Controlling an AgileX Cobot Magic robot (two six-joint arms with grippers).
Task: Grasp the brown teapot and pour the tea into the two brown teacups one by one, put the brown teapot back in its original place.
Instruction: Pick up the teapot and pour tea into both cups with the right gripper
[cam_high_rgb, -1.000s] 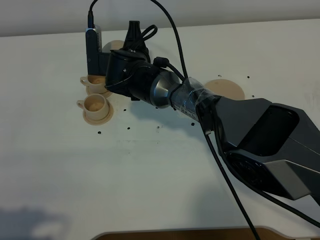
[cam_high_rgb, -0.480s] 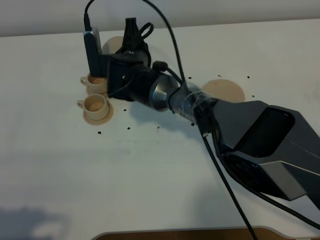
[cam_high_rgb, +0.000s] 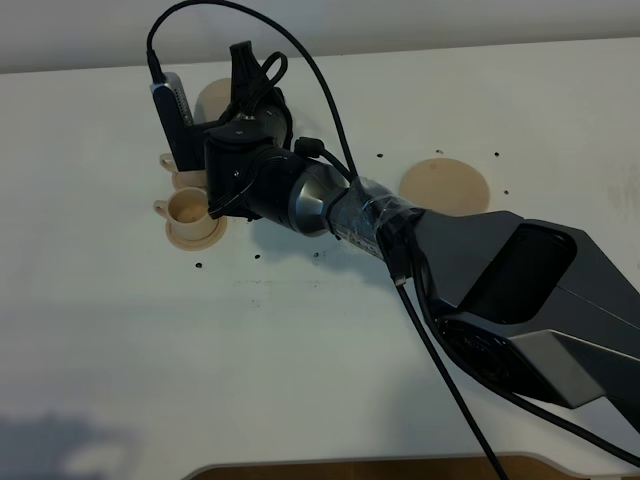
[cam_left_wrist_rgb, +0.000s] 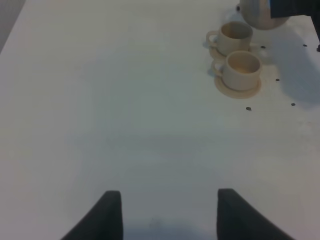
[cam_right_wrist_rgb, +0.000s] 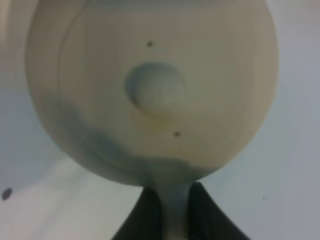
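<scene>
The right gripper pinches tight on the handle of the teapot, which sits right in front of it, near the two cups

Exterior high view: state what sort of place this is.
Probably a robotics lab bench, not a kitchen: a plain white table, a cabled black robot arm, and two tan teacups near a wide saucer.

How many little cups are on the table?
2. The nearer cup and the farther cup sit on saucers, close together, on the table's left; the arm partly covers the farther one. More could hide beneath it.
</scene>
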